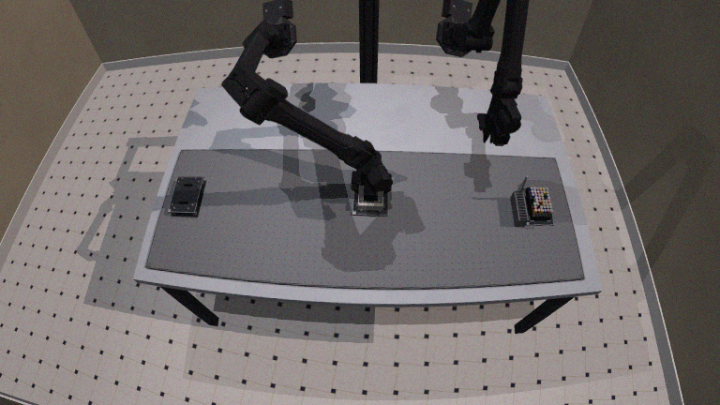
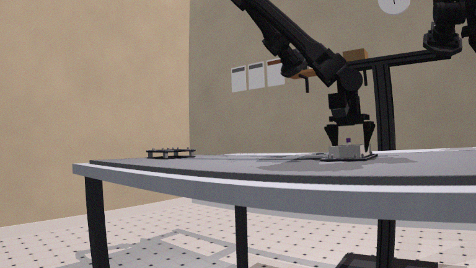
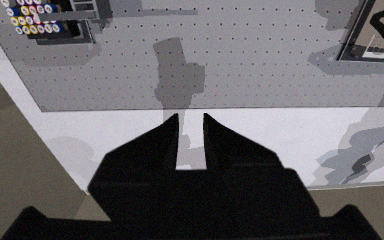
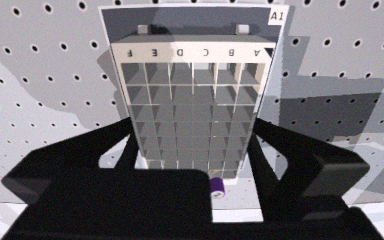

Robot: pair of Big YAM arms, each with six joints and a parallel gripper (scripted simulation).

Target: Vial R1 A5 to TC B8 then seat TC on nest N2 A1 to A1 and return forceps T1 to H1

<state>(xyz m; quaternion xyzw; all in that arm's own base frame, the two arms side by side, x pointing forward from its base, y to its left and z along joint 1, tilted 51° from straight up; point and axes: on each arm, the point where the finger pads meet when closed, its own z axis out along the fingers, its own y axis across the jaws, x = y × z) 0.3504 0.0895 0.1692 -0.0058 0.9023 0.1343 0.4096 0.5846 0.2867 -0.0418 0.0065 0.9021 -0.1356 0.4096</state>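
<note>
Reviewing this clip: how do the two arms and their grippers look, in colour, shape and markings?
Both arms are matte black with chunky, rounded joints and long straight links. The left gripper and right gripper are black too, with tapering wedge-shaped fingers. I can't make out any lettering or loose cables.
</note>
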